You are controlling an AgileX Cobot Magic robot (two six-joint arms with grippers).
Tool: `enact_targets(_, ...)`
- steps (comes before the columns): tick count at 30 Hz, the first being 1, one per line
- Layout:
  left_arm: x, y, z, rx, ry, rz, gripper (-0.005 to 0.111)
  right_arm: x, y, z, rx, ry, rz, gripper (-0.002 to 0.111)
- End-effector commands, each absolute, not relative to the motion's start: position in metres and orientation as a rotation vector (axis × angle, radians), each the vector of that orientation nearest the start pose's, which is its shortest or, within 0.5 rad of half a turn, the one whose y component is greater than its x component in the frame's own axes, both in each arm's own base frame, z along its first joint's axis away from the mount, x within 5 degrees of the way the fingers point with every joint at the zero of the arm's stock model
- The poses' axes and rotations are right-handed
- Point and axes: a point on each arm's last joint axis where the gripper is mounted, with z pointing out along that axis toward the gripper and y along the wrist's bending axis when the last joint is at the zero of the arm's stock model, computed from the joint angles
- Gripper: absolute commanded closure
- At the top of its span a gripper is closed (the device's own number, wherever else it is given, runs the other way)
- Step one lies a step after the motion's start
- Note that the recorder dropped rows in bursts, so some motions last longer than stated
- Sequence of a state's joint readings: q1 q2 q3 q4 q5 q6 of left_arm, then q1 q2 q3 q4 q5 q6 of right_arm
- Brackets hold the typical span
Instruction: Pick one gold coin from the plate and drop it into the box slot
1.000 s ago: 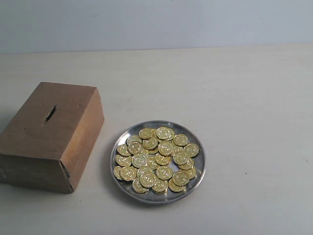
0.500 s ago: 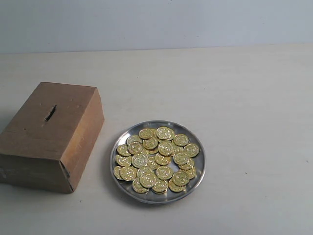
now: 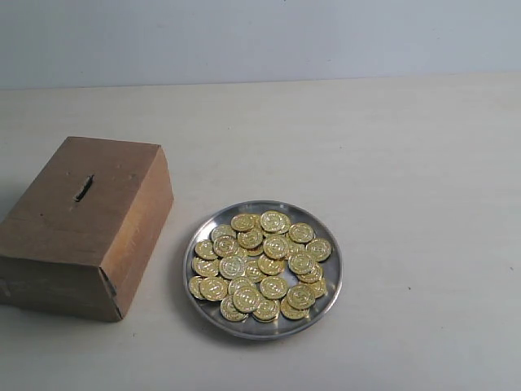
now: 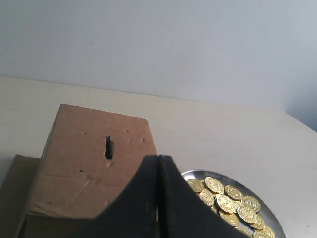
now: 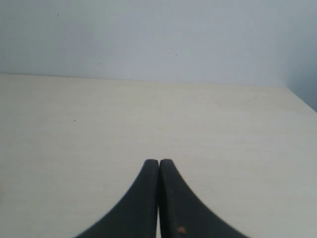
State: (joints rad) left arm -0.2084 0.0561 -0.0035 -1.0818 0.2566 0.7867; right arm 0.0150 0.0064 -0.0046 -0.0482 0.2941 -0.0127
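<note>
Pale table (image 3: pixel 407 147), brown box (image 3: pixel 81 236) (slot (image 3: pixel 83 189) on top), plate (image 3: pixel 332 281) of coins (image 3: pixel 264 265), embossing unreadable, both jaws closed, empty.

There is one plate (image 3: pixel 334 284), and on it lies one heap of gold coins (image 3: pixel 262 265), about thirty pieces (they overlap, so an exact count is not possible). Just beside the plate, on its left in the exterior view, stands one box (image 3: pixel 81 236) with one slot (image 3: pixel 83 188) on top. There are two grippers, the left gripper (image 4: pixel 158 159) and the right gripper (image 5: pixel 158 162).
</note>
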Motion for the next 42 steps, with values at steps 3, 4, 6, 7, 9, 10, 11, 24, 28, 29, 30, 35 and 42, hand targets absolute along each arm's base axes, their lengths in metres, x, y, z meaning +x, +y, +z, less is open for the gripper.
enact_targets(3,0.053,-0.032,0.199,0.109,1.685,-0.562,0.107,0.055,-0.001,0.187,-0.059,1.774,-0.053,0.108)
enact_targets(4,0.053,-0.032,0.199,0.109,1.685,-0.562,0.107,0.055,-0.001,0.187,-0.059,1.774,-0.053,0.108)
enact_targets(6,0.053,-0.032,0.199,0.109,1.683,-0.562,0.107,0.055,-0.001,0.187,-0.059,1.774,-0.053,0.108)
enact_targets(7,0.053,-0.032,0.199,0.109,1.683,-0.562,0.107,0.055,-0.001,0.187,-0.059,1.774,-0.053,0.108)
enact_targets(9,0.053,-0.032,0.199,0.101,1.683,-0.555,0.107,0.055,-0.001,0.187,-0.059,1.774,-0.053,0.108)
enact_targets(10,0.053,-0.031,0.199,0.094,1.683,-0.549,0.107,0.055,-0.001,0.187,-0.059,1.774,-0.053,0.108)
enact_targets(11,0.054,-0.03,0.199,0.081,1.682,-0.537,0.107,0.055,-0.001,0.187,-0.059,1.774,-0.053,0.108)
enact_targets(24,0.054,-0.02,0.203,-0.024,1.613,-0.376,0.107,0.055,-0.001,0.187,-0.059,1.774,-0.053,0.108)
enact_targets(28,0.054,-0.019,0.203,-0.021,1.609,-0.364,0.107,0.055,-0.001,0.187,-0.059,1.774,-0.053,0.108)
enact_targets(29,0.054,-0.019,0.203,-0.012,1.609,-0.354,0.107,0.055,-0.001,0.187,-0.059,1.774,-0.053,0.108)
enact_targets(30,0.054,-0.019,0.203,-0.004,1.61,-0.346,0.107,0.055,-0.001,0.187,-0.059,1.774,-0.053,0.108)
enact_targets(35,0.055,-0.016,0.205,-0.027,1.585,-0.317,0.107,0.055,-0.001,0.187,-0.059,1.774,-0.053,0.108)
enact_targets(42,0.056,-0.01,0.207,-0.089,1.56,-0.271,0.107,0.055,-0.001,0.187,-0.059,1.774,-0.053,0.108)
